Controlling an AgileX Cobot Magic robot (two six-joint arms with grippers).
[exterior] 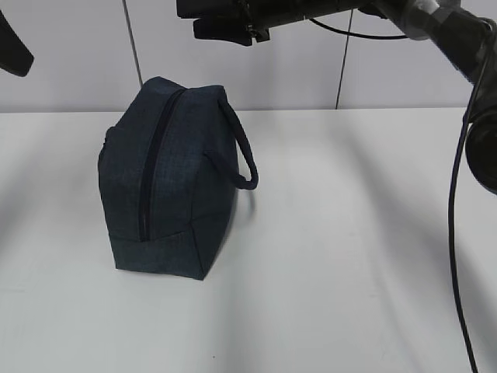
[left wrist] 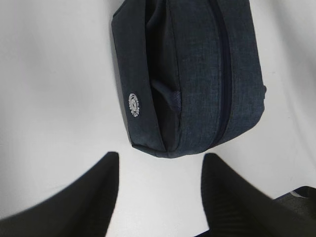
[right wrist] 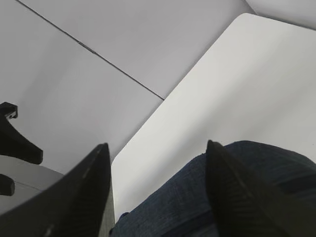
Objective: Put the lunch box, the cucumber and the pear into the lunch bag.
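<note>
Bag: upright on the white counter, left of centre; zip closed; handle at 3 o'clock
Left jaws: released, empty, above the bag's logo end
Right jaws: released, empty, over the bag

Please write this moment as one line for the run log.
lunch bag: zipper closed, on table | left gripper: open, empty | right gripper: open, empty | lunch box, cucumber, pear: not visible

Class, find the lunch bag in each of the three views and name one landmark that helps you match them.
Exterior view: lunch bag stands left of centre on the table.
Left wrist view: it fills the upper middle, beyond the fingers.
Right wrist view: it fills the lower right, from between the fingers to the right edge.
Shared landmark: the white table.
</note>
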